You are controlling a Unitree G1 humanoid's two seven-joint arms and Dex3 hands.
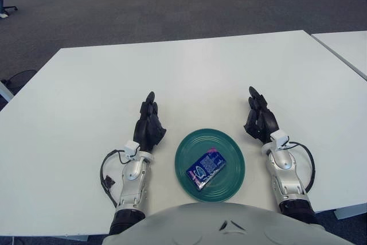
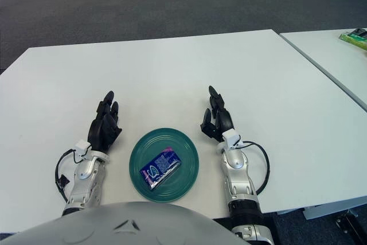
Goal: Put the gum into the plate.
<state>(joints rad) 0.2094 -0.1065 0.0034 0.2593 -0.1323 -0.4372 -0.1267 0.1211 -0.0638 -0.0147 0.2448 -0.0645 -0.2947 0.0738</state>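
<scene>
Print on the gum (image 1: 206,167), between the left hand (image 1: 149,124) and right hand (image 1: 259,120), is too small to read. Both forearms vanish behind the robot's grey body (image 1: 221,225).

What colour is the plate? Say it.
Dark green plate, with the gum lying in it; clearest in the left eye view.

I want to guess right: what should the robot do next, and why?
Probably nothing more than keep both hands clear. The gum already lies in the plate, the left hand shows open to its left and the right hand open to its right, holding nothing.
</scene>
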